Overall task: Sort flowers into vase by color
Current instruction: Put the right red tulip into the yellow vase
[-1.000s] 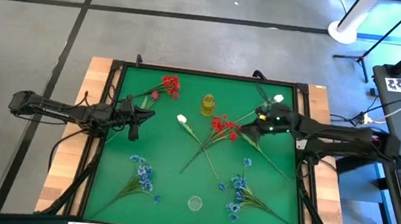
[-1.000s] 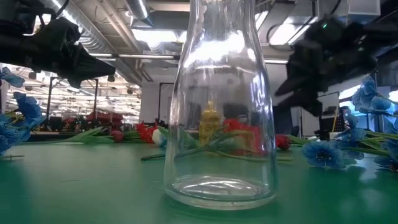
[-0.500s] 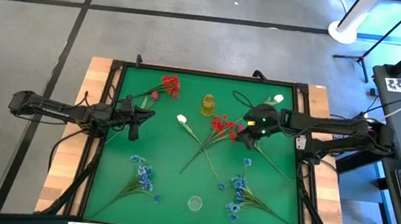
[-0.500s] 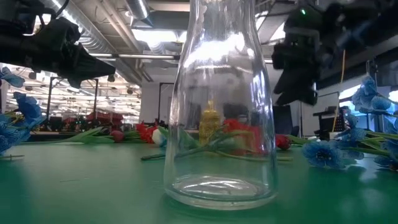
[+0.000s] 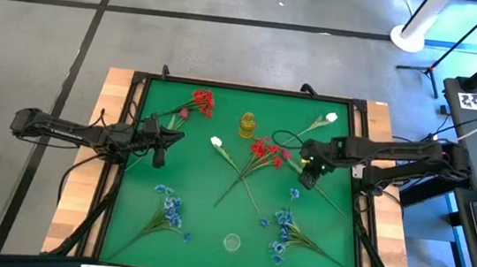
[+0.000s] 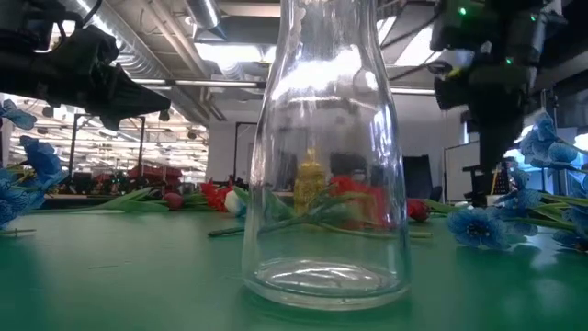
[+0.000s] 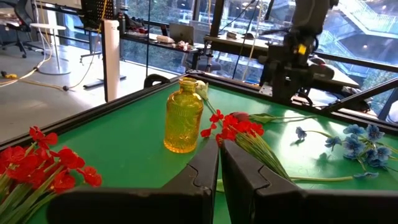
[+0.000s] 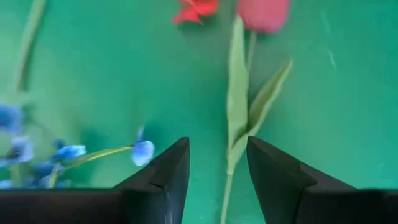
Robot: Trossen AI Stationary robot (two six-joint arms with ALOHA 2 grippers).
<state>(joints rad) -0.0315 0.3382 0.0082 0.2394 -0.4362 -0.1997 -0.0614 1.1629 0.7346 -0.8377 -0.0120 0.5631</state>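
My right gripper (image 5: 308, 175) is open and hovers over the mat right of centre. In the right wrist view its fingers (image 8: 163, 177) straddle from above the green stem (image 8: 238, 93) of a dark maroon bud (image 8: 262, 12), with a small blue bloom (image 8: 142, 151) beside it. Red flowers (image 5: 265, 149) lie mid-table, and more red flowers (image 5: 202, 101) at the back left. White buds (image 5: 216, 142) (image 5: 331, 118) and blue sprays (image 5: 169, 206) (image 5: 281, 231) lie around. A yellow vase (image 5: 247, 124) stands at the back and a clear glass vase (image 5: 232, 241) at the front. My left gripper (image 5: 161, 149) is shut and empty at the left.
The green mat has a raised dark frame (image 5: 243, 88) on a wooden table. In the low view the clear vase (image 6: 326, 156) fills the foreground. Monitors and stands are beyond the table's right side.
My right gripper has moved from the back right toward the front and now points down over the maroon bud's stem. The left arm has not moved.
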